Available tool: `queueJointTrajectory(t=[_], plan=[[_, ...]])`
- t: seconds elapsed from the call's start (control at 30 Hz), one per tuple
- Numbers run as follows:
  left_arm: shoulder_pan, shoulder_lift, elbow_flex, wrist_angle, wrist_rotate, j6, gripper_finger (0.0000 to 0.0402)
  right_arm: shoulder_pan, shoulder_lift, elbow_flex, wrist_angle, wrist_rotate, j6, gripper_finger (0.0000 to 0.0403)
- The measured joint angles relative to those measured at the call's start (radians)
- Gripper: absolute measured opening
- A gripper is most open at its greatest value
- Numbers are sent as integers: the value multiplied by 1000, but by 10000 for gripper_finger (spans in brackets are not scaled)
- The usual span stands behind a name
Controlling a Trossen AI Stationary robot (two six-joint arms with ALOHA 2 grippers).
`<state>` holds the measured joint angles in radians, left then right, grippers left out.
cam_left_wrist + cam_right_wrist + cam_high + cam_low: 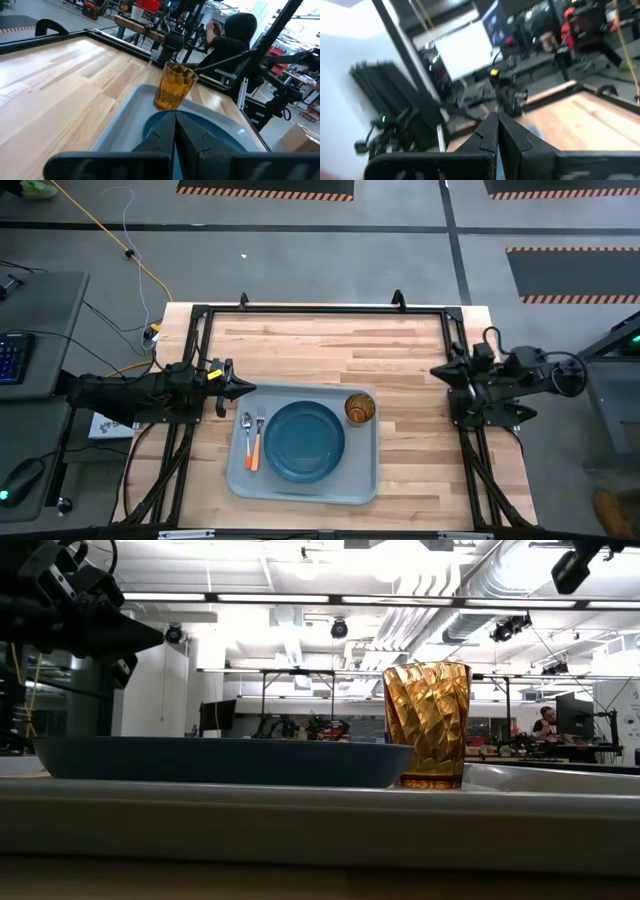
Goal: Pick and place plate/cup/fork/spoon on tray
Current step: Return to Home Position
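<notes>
Both pairs of jaws are pressed together on nothing: my left gripper [248, 388] hangs just beside the tray [370, 480], and my right gripper [436, 370] is well apart from it. The plate [305, 440] sits mid-tray, with the spoon [246, 438] and fork [258, 442] side by side next to it and the cup [360, 409] at a corner. So I judge the setting done and the arms free to park.

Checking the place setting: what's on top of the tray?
On the tray: the plate in the middle, the cup in one corner, spoon and fork side by side left of the plate. The tray floor under the plate is hidden.
</notes>
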<state>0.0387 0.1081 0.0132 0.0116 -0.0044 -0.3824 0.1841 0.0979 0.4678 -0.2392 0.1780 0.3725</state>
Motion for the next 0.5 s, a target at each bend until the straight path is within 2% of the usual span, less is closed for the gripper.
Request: queueJointTrajectory(t=[0.17, 0.37, 0.5], plan=[[0, 0, 0, 0, 0, 0, 1, -49, -95, -132, 120, -41, 32, 0], [0, 0, 0, 0, 0, 0, 1, -87, -84, -332, 367, -116, 90, 0], [0, 0, 0, 0, 0, 0, 1, -143, -90, -411, 449, -166, 126, 0]])
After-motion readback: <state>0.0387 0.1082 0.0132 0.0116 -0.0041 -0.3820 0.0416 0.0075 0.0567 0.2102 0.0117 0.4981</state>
